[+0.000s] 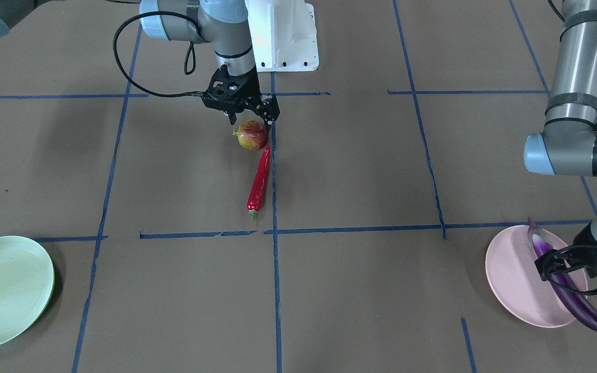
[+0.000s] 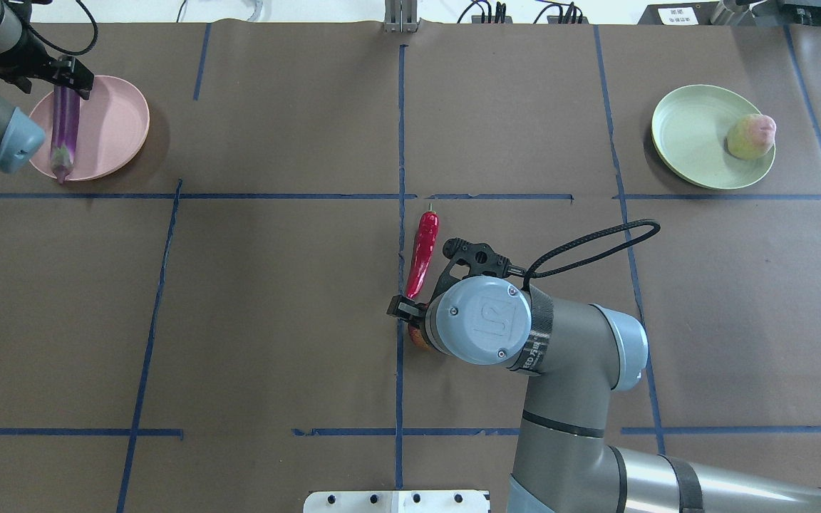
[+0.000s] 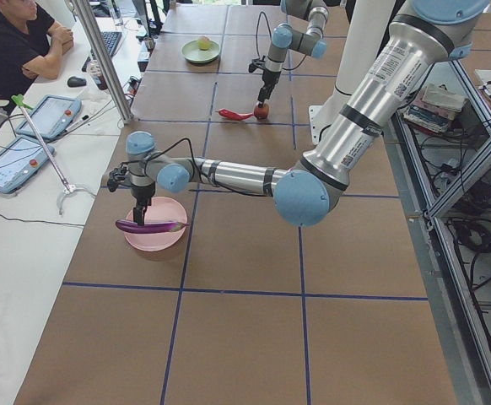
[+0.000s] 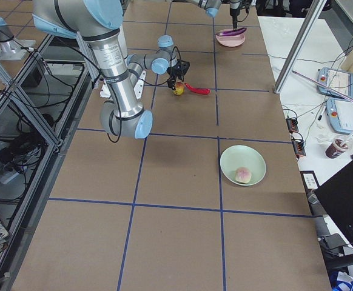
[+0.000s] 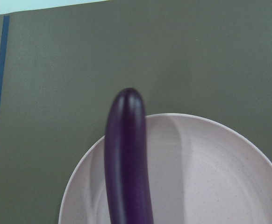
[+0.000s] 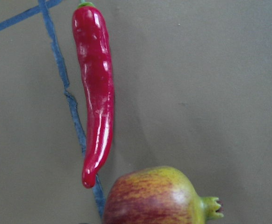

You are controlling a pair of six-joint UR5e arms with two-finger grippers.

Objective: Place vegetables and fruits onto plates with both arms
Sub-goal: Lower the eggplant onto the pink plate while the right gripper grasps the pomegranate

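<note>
While the brown table (image 1: 360,300) lies broad under both arms, the left arm (image 1: 581,62) reaches to the pink plate (image 1: 511,274) at one end, the left claw (image 1: 564,272) open above the purple eggplant (image 1: 586,311), which stretches across that plate with one end past the rim. On the green plate (image 2: 688,132) at the far end sits the pale fruit (image 2: 751,137). Mid-table the right claw (image 1: 253,118) hangs spread just above the pomegranate (image 1: 252,135), the red chili (image 1: 259,178) beside it on the table
</note>
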